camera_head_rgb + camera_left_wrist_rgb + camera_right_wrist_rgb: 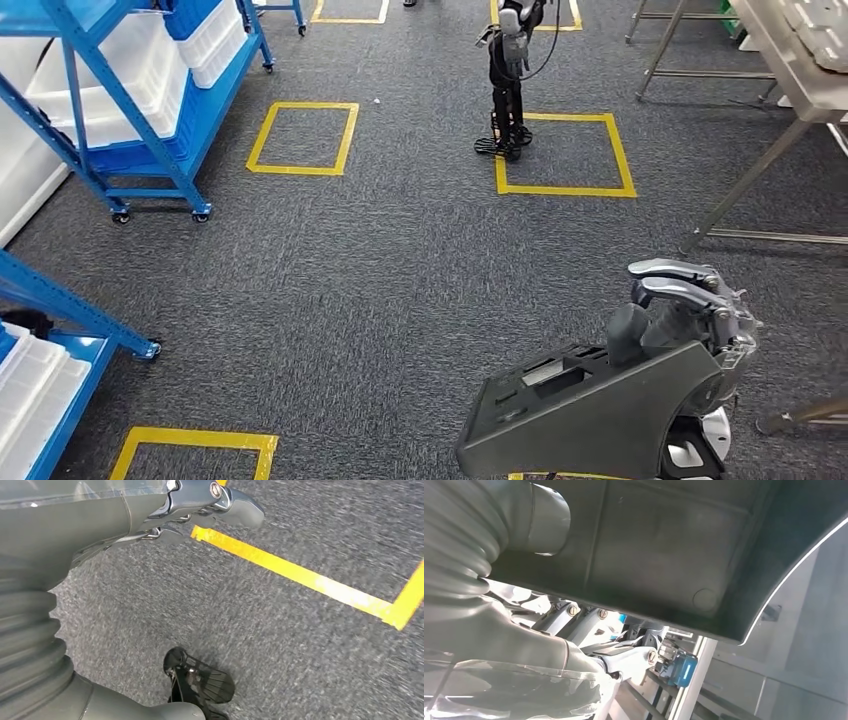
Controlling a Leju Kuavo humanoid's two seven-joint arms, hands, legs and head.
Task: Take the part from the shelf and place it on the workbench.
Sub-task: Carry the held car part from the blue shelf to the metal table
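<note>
While the head view looks down on grey carpet, the following is recorded:
Part: a dark grey moulded part (590,410) is held low on the right of the head view, above the carpet (400,260), well apart from the workbench (800,70)
Right hand: the right hand (690,310) is clamped on the part's upper edge; in its wrist view the part (684,545) is seen pressed against the thumb
Left hand: the left hand (200,505) is seen hanging over the carpet beside yellow floor tape (310,580), fingers open, nothing held
Shelf: a blue shelf (130,90) with white bins is noted at far left
Other: a second robot (510,80) is seen standing at a taped square
</note>
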